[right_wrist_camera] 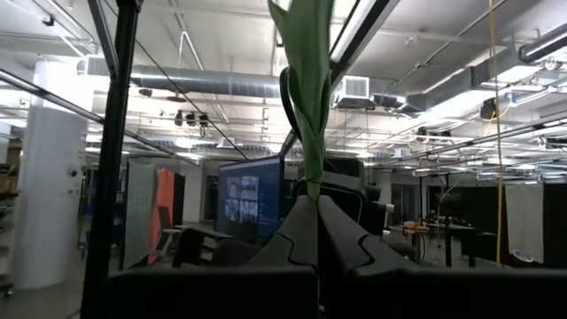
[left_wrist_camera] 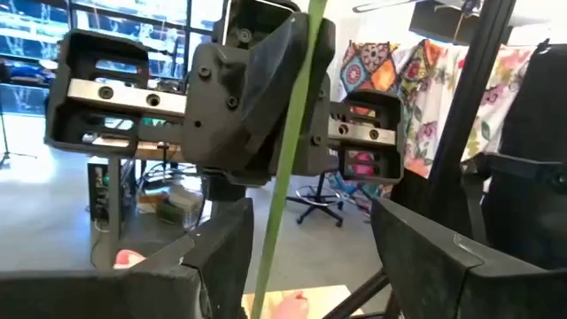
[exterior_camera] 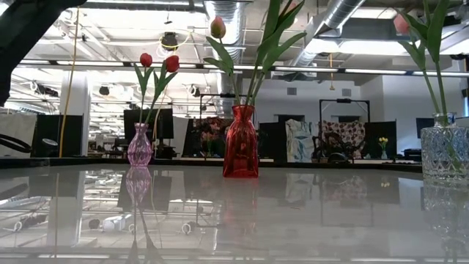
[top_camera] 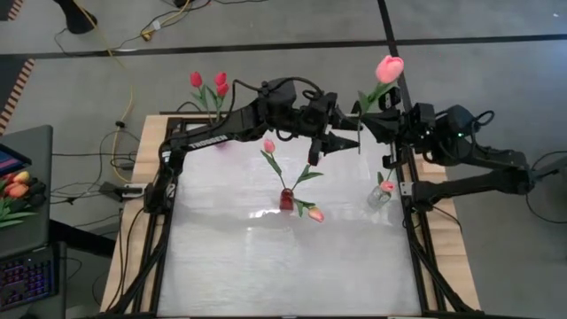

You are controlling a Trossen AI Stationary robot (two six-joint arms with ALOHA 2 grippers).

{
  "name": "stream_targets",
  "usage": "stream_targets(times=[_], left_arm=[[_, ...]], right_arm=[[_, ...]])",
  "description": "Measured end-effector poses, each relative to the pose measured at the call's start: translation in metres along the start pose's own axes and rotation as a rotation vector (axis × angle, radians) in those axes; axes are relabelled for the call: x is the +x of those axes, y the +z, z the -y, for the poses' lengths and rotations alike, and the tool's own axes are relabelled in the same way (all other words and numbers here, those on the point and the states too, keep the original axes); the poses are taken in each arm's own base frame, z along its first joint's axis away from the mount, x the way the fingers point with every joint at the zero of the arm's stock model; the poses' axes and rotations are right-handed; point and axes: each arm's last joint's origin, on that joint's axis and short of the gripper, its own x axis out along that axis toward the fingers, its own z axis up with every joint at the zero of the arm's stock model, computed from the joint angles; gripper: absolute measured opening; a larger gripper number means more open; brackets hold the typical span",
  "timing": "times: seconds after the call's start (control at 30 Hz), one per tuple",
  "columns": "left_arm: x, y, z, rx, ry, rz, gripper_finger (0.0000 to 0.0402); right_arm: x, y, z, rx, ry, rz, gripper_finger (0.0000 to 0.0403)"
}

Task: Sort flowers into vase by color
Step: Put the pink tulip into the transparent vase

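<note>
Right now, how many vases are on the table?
3. A small pink vase stands toward the left arm's side, a red vase in the middle, and a clear glass vase toward the right arm's side. None looks hidden.

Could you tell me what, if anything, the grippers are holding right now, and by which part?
The right gripper is shut on a pink tulip, gripping its green stem below the leaves. The left gripper is open around that stem, holding nothing.

A dark keyboard with purple-lit keys (top_camera: 27,276) lies on a grey side desk (top_camera: 35,146), left of the white worktable (top_camera: 283,266). A bundled bunch of orange-red tulips (top_camera: 18,188) rests on that desk. A yellow cable (top_camera: 124,62) trails across the floor beyond the worktable.
</note>
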Motion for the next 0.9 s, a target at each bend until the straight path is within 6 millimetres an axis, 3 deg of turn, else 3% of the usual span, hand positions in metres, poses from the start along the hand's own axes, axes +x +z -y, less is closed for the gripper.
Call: stream_targets(times=[0.4,0.9], left_arm=[[-0.0018,0.0023,0.0004,0.007,0.011,0.004,0.0205],[-0.0061,0.0018,-0.0085,0.015,0.028,-0.014,0.001]], right_arm=[[0.005,-0.0066,0.0008,-0.005,-0.005,-0.02,0.0018],[0.0044,-0.0058,0.0009,-0.008,-0.007,-0.018,0.0025]])
